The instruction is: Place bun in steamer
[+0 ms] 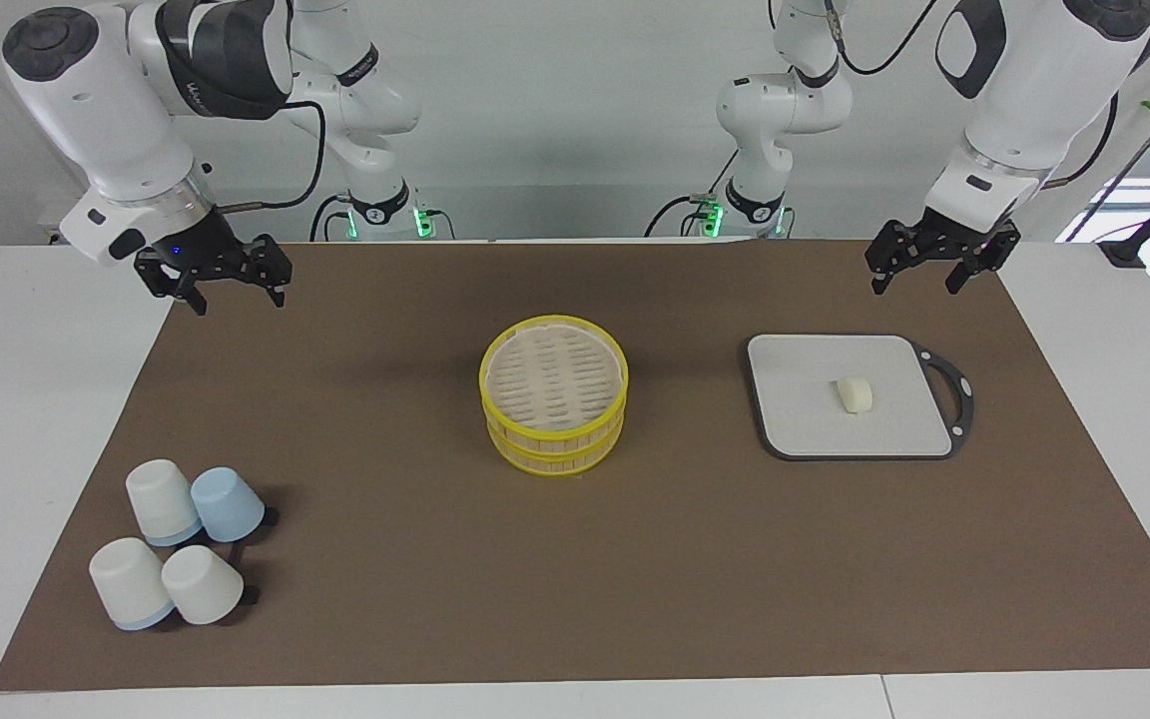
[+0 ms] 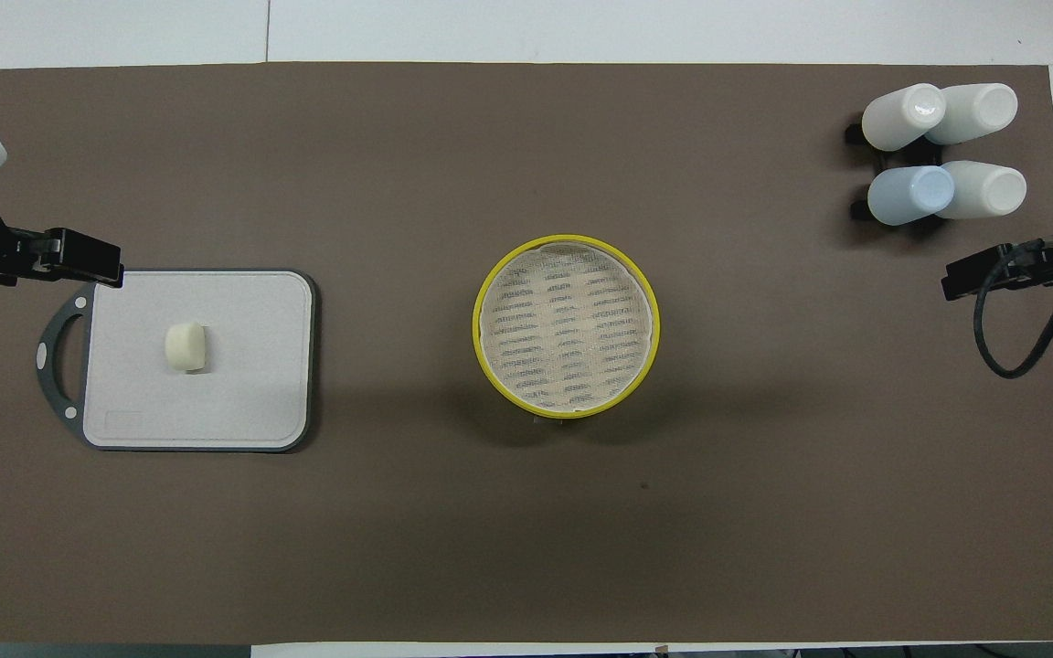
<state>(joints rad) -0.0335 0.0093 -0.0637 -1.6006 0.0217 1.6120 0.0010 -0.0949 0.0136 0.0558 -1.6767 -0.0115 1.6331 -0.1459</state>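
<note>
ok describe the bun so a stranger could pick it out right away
Find the white cutting board with the grey rim, toward the left arm's end of the brown mat. The bun lies on it, alone. It is small, cream and oblong, far smaller than the cups.

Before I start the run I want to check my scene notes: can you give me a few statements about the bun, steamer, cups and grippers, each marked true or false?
1. The bun lies on the cutting board. True.
2. The steamer already holds the bun. False: its slotted floor is bare.
3. The left gripper is shut on the bun. False: it hangs open over the mat's edge, holding nothing.
4. Four cups sit upside down toward the right arm's end of the table. True.
5. All four cups are white. False: one is pale blue.
6. The right gripper is open and holds nothing. True.
</note>
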